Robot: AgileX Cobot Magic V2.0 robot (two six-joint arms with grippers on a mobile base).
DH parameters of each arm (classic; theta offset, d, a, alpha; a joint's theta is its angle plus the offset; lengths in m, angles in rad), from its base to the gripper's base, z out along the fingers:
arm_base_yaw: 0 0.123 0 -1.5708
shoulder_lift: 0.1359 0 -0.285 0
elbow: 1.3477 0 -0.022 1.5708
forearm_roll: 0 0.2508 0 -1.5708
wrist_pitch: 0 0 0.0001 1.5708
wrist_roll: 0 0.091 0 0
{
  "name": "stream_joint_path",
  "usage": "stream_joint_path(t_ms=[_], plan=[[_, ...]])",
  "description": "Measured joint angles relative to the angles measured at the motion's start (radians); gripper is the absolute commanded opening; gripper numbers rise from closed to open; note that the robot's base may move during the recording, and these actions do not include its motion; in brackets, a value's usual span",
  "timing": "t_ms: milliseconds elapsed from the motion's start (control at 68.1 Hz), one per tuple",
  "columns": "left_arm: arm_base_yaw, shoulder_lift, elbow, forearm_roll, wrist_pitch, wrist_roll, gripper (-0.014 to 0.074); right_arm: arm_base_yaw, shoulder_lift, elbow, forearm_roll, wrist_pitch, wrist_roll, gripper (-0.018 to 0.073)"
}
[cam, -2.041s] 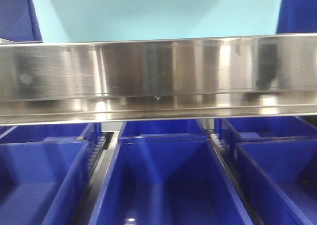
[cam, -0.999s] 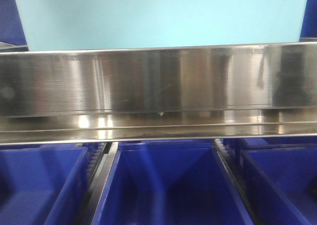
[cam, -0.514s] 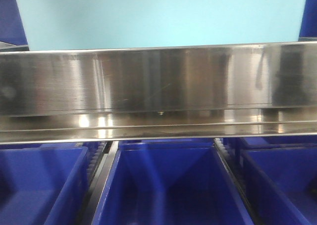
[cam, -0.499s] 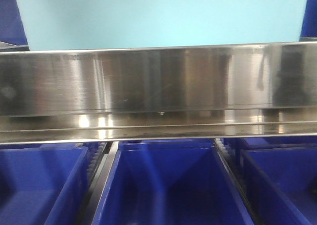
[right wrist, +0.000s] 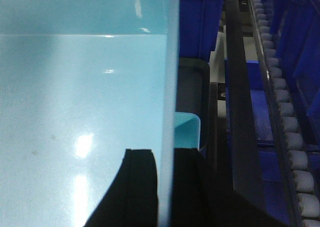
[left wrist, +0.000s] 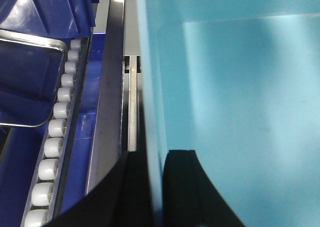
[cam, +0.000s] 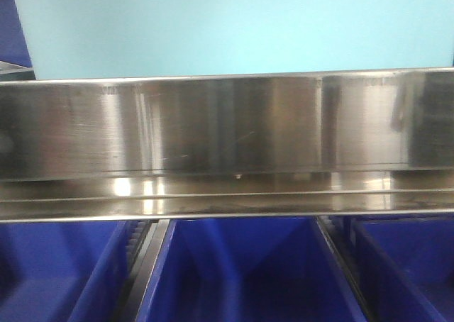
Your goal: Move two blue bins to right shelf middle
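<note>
A light blue bin [cam: 234, 24] fills the top of the front view, just above a steel shelf rail [cam: 227, 145]. My left gripper [left wrist: 155, 187] is shut on the bin's left wall [left wrist: 150, 87], one black finger [left wrist: 131, 192] outside and one inside. The bin's pale inside [left wrist: 240, 112] spreads to the right of it. My right gripper [right wrist: 165, 192] is shut on the bin's right wall [right wrist: 170, 87], with the bin's floor [right wrist: 80, 97] to its left. Dark blue bins [cam: 241, 272] sit on the level below the rail.
Two more dark blue bins [cam: 57, 272] [cam: 411, 265] flank the middle one below. White roller tracks [left wrist: 55, 127] [right wrist: 287, 122] run along both sides of the held bin. Dark blue bins [right wrist: 200, 17] stand further back on the shelf.
In the front view the steel rail has slid lower. The light blue bin now spans wider and covers the dark blue bins at the upper corners. Less of the lower bins shows.
</note>
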Motion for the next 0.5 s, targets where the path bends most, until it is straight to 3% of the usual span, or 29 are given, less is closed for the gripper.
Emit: stream_joint_path(t_ms=[499], plan=[[0.000,0.000,0.000,0.000,0.000,0.000,-0.0111,0.000,0.000,0.000,0.000,-0.002,0.000,-0.0165]])
